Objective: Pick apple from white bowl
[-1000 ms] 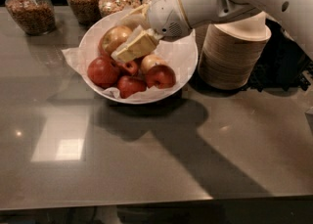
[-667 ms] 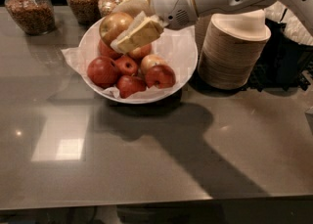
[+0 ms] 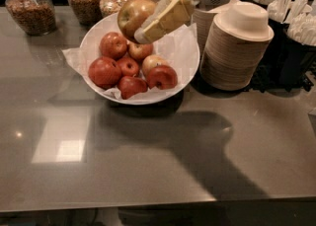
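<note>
The white bowl [image 3: 185, 57], wide and lined with crinkled white paper, stands on the grey counter at the upper middle. Several dark red apples [image 3: 105, 71] lie in it. My gripper [image 3: 139, 20] reaches in from the upper right and is shut on the apple [image 3: 132, 16], the large pale yellow-green one with a reddish blush. It holds the apple in the air above the bowl's back rim, clear of the red apples. One cream finger [image 3: 165, 18] crosses the apple's right side; the other is behind it.
Stacks of cream disposable bowls [image 3: 233, 47] stand right of the white bowl. Glass jars of grain and nuts [image 3: 32, 9] line the back left. A dark holder with white cutlery [image 3: 291, 32] is at the far right. The grey counter [image 3: 158, 161] stretches toward me.
My gripper has risen with the apple, lifting it from among the red apples to above the bowl's back rim. The red apples have stayed in place.
</note>
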Controlling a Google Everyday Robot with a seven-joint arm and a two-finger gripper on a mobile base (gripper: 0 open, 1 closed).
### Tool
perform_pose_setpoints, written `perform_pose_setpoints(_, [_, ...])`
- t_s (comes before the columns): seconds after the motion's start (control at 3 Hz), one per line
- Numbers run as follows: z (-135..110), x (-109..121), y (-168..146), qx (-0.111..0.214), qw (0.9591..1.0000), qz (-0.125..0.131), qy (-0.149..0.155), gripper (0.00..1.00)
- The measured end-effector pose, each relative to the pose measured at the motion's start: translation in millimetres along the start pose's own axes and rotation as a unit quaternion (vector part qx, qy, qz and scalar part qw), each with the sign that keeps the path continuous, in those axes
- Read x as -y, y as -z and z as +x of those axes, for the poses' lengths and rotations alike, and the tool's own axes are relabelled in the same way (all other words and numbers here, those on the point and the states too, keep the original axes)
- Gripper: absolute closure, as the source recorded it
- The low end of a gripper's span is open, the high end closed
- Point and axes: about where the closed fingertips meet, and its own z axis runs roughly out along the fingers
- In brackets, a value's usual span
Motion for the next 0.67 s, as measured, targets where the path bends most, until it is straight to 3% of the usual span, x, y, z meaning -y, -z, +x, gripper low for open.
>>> perform_pose_setpoints(0.33, [9.9,-16.3,15.7,0.0,0.9998,-0.009,-0.018,1.0])
perform_pose_setpoints(0.67, [10.4,-16.9,16.8,0.0,0.9998,-0.009,-0.019,1.0])
